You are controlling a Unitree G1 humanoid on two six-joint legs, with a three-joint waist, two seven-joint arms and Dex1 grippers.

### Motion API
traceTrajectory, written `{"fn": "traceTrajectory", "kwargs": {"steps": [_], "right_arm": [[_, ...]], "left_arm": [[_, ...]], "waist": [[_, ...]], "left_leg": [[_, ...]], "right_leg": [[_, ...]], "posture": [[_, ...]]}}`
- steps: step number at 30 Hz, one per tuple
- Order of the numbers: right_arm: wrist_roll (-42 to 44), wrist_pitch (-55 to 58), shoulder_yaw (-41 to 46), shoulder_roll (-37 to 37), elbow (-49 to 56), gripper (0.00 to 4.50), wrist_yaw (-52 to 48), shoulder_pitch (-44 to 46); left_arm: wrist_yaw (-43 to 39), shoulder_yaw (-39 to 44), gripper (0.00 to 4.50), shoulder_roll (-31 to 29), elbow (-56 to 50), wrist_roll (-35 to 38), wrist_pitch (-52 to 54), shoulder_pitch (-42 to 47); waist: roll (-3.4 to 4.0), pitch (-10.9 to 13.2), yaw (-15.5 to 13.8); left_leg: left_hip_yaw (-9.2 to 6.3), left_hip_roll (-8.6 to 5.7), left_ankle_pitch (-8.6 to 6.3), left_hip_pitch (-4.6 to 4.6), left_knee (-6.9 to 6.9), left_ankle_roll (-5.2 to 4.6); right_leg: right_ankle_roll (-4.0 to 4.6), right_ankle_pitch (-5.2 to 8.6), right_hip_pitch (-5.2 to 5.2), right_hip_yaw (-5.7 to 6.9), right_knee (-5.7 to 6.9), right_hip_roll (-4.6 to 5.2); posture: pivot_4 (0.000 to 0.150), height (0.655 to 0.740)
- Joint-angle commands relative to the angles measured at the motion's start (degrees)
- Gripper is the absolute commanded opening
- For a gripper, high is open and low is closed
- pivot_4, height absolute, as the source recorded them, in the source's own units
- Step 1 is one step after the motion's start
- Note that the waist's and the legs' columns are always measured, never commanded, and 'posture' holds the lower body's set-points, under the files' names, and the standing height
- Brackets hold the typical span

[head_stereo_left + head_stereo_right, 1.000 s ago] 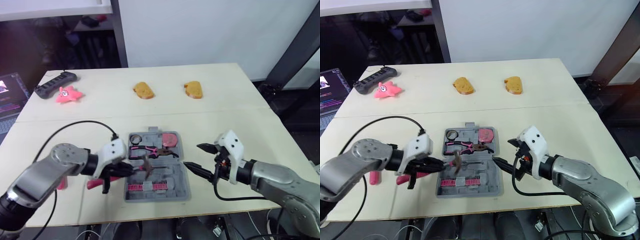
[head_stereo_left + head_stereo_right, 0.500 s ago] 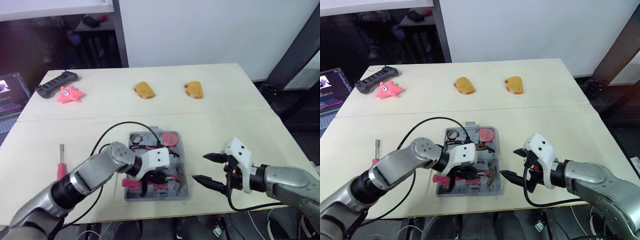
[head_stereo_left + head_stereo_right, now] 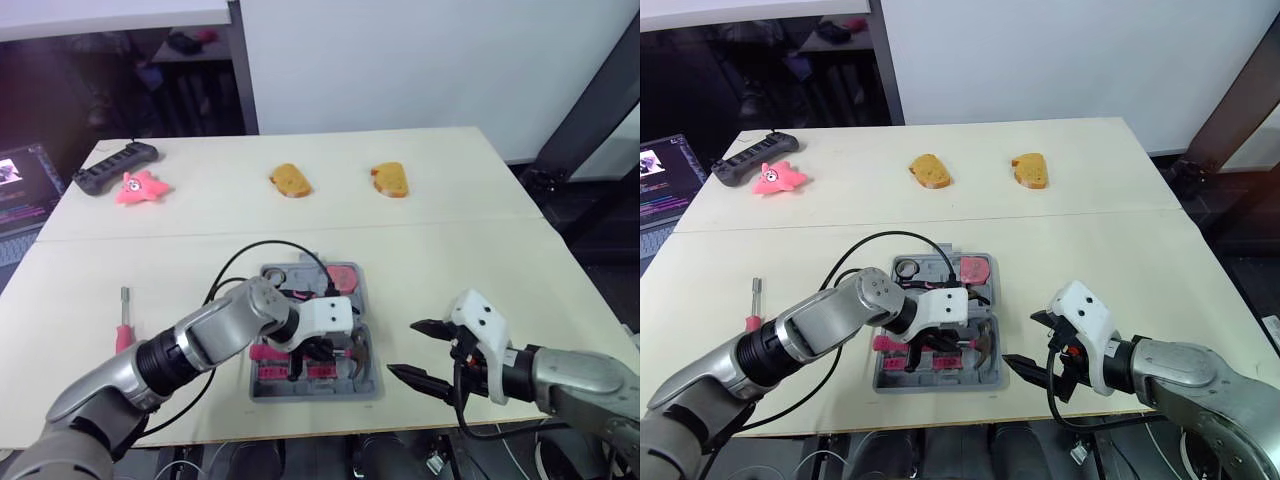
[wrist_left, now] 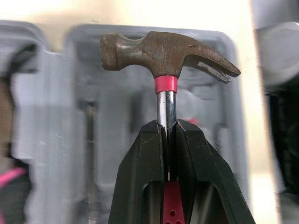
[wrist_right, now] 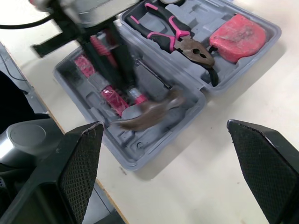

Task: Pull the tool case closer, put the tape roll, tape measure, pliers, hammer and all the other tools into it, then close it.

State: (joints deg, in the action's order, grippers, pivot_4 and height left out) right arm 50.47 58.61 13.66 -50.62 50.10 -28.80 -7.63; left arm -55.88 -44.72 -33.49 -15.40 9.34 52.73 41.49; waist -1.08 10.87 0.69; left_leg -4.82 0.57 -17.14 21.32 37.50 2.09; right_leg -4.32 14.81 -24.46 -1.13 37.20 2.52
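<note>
Left gripper [image 3: 945,340] sits low in the open tool case [image 3: 985,378], clamped on the hammer [image 3: 983,345], head toward the case's right wall. Tape measure [image 3: 973,268] and tape roll [image 3: 906,268] in the far half. Right gripper [image 3: 1032,342] spread wide, just right of the case. Screwdriver [image 3: 755,300] lies on the worktop [image 3: 1120,260], well left.

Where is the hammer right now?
Left wrist view: the hammer is pinched by its shaft in the left gripper, at the near right corner of the tool case.
</note>
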Motion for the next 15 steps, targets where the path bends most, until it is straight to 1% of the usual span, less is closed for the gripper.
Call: {"fn": "traceTrajectory", "kwargs": {"steps": [1,8,15], "right_arm": [[1.4,-0.34,0.53,0.55,2.19,4.5,1.24,0.26],[2.08,-0.47,0.41,0.34,2.01,4.5,2.52,0.25],[1.72,-0.99,0.35,-0.15,1.25,4.5,2.44,0.87]], "left_arm": [[-0.72,-0.51,0.08,0.75,1.95,-2.3,-3.46,0.74],[-2.59,-1.18,0.08,0.77,2.57,-3.34,-4.48,-1.49],[-1.74,-0.31,0.08,1.64,4.54,-5.54,-7.52,-1.81]], "waist": [[0.0,0.0,0.0],[0.0,0.0,-0.08],[0.01,-0.01,-0.08]], "left_leg": [[-0.01,0.0,0.0,0.0,0.0,0.0],[-0.01,0.0,0.0,0.02,0.04,0.0],[-0.01,0.0,-0.01,0.03,0.15,-0.01]], "right_leg": [[0.0,0.0,0.0,0.0,0.0,-0.01],[0.0,0.0,0.0,0.01,0.02,0.01],[0.0,0.0,0.0,0.01,0.09,0.0]], "posture": [[0.15,0.74],[0.15,0.74],[0.15,0.74]]}}
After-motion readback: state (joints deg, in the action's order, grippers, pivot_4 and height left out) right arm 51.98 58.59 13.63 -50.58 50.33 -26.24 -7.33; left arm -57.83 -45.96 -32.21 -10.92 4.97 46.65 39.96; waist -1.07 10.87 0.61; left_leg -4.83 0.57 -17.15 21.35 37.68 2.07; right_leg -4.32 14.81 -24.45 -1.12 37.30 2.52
